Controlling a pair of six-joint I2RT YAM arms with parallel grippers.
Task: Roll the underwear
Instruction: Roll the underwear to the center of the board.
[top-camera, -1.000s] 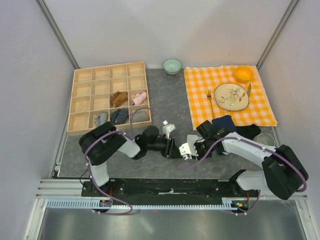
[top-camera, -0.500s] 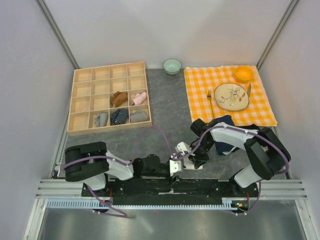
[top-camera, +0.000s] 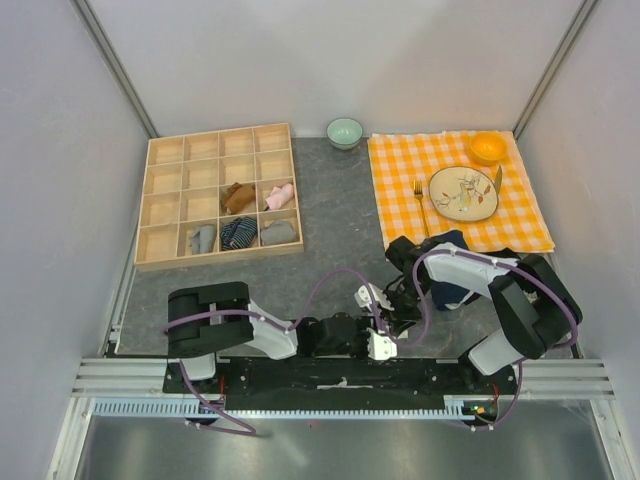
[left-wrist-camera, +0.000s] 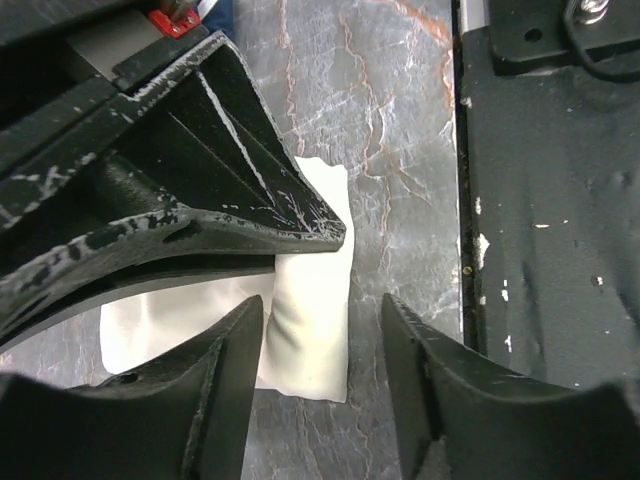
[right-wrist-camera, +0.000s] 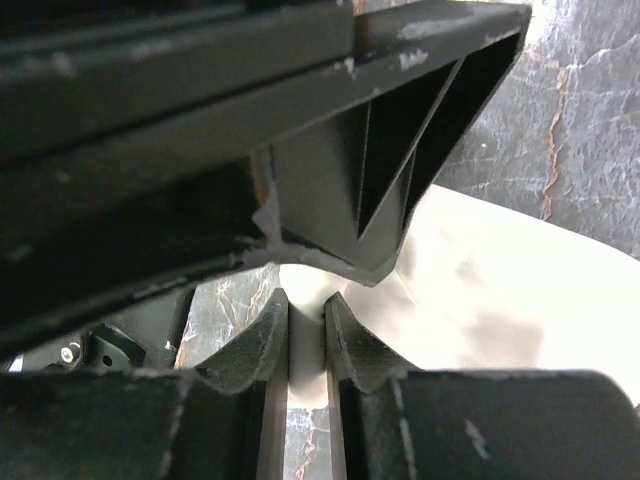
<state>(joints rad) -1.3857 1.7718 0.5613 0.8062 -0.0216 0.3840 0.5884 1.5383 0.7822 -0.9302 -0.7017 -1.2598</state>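
Left wrist view: a small cream-white cloth underwear (left-wrist-camera: 305, 320) lies, one edge rolled over, on the grey marbled bench (left-wrist-camera: 400, 120), close to its near edge.

It looks light, thin and limp, likely to slide and sag rather than hold a crease, so the best hold is probably a pinch at one hem, curling it over onto itself. The left tool (left-wrist-camera: 322, 345) is released, its fingers straddling the cloth's edge. The right tool (right-wrist-camera: 306, 320) faces it from the opposite side, tip on the cloth. Its jaws stand almost together, and I cannot tell whether fabric is caught between them. The wooden compartment tray (top-camera: 220, 257) sits well apart.
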